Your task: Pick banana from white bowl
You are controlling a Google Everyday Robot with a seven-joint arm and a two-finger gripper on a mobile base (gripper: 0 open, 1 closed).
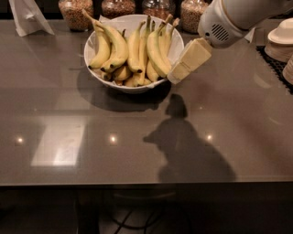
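Observation:
A wide white bowl [97, 68] stands at the back middle of the grey table and holds several long yellow bananas [155, 52] standing on end, with short ones under them. My gripper [188, 61], cream-coloured at the end of the white arm, hangs in the air just right of the bowl's rim, close to the rightmost banana. It holds nothing that I can see.
Several glass jars [74, 12] of grain line the back edge behind the bowl. A white paper napkin [28, 16] lies at the back left. Stacked off-white dishes [281, 41] sit at the right edge on a dark mat.

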